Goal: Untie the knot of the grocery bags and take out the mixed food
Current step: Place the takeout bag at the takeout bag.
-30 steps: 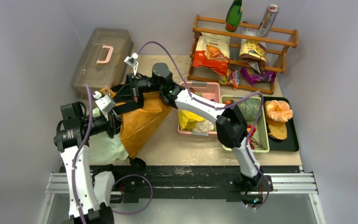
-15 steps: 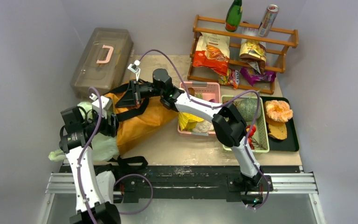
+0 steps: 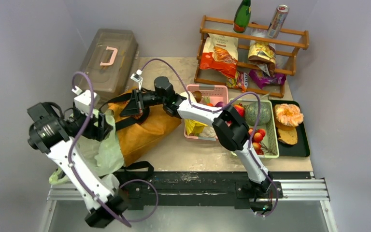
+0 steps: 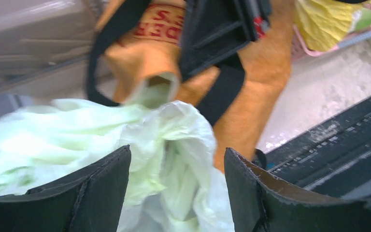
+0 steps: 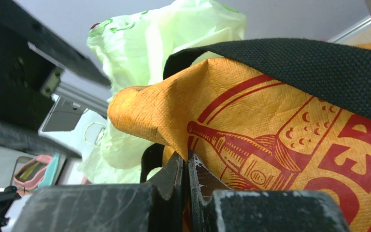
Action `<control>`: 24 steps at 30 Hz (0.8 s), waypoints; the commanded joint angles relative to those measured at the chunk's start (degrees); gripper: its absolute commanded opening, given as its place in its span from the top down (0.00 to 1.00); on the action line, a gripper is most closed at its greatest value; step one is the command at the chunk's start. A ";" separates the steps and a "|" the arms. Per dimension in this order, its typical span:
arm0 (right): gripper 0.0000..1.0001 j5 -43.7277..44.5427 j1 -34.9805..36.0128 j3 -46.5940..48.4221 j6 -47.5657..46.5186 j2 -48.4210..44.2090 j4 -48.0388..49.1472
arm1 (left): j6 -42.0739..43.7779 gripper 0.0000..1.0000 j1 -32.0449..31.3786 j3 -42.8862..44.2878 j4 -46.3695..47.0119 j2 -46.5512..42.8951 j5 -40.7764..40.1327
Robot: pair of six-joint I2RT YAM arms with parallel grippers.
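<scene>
Left gripper (image 4: 176,154) swung outward, jaws now parted, green bag (image 3: 107,147) released. Right gripper (image 5: 186,164) clamped on tote (image 3: 149,126). Regrasp of bag judged needed.

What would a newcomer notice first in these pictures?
The mustard-brown tote lies left of the middle of the table, its fabric pinched by the shut right end effector. Beside it, at the near left edge, a pale-green plastic bag sits within the open left end effector.
</scene>
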 commanded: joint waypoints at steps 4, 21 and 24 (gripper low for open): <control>1.00 2.08 -0.07 2.11 -1.17 -0.88 2.20 | 13.89 0.33 8.32 10.11 -13.81 9.43 4.10; 1.00 3.36 -0.07 4.42 -1.28 0.48 1.77 | 35.82 0.88 9.22 -11.43 -16.53 24.54 -1.45; 1.00 4.09 -0.07 4.72 -1.57 0.56 1.30 | 35.76 1.00 4.33 -15.10 -16.73 17.02 -0.83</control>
